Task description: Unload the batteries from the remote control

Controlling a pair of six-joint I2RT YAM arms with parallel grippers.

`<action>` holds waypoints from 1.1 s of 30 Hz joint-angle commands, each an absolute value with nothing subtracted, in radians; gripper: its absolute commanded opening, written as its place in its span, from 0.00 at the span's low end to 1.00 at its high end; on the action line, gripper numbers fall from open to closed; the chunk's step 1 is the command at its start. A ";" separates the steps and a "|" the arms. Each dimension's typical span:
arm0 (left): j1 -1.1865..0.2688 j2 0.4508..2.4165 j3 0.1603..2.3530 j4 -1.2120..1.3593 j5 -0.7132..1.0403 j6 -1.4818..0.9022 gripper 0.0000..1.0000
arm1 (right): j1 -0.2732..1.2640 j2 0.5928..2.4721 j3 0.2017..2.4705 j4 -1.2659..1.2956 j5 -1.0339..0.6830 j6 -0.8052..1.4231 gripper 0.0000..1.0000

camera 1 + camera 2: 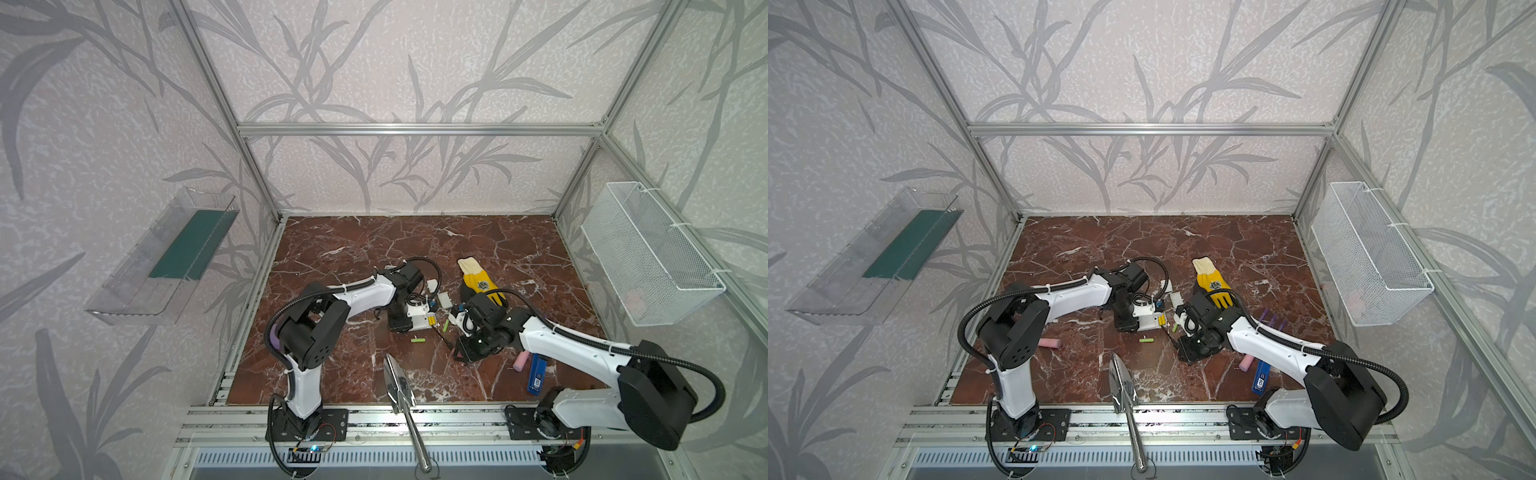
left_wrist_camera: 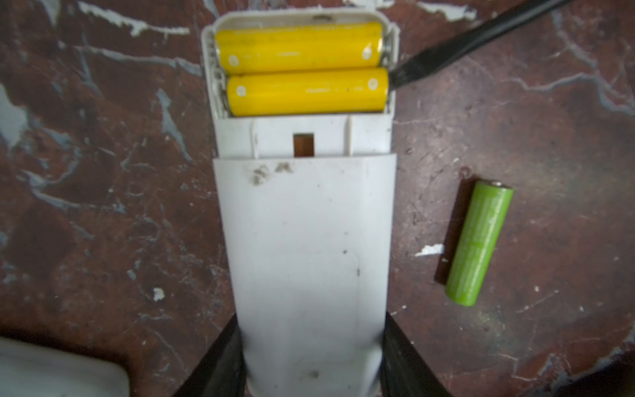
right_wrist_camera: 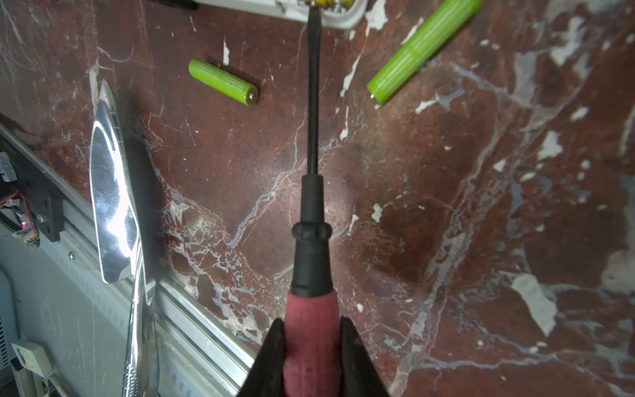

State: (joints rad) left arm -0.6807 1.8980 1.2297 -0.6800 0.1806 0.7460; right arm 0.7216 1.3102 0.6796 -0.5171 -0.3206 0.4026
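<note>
Batteries (image 2: 302, 91): two yellow sit in the remote (image 2: 305, 240), two green lie loose beside it. Left gripper (image 2: 311, 343) clamps the remote; right gripper (image 3: 312, 343) clenches the screwdriver (image 3: 311, 240), tip at a yellow end.

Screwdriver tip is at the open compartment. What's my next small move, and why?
Probably pry up the yellow battery at the screwdriver tip. Both yellow batteries sit in the remote clamped by the left gripper, the right gripper grips the screwdriver, and two green batteries lie on the table.
</note>
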 commanded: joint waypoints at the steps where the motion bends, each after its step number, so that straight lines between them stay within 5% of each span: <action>1: -0.694 1.934 1.224 -0.735 0.219 0.761 0.36 | 0.747 1.288 0.612 -0.382 -0.193 0.517 0.00; 13: -0.704 1.936 1.220 -0.752 0.232 0.775 0.36 | 0.847 1.364 0.532 -0.145 -0.145 0.580 0.00; 33: -0.704 1.953 1.223 -0.737 0.190 0.752 0.36 | 0.861 1.301 0.606 -0.332 -0.159 0.584 0.00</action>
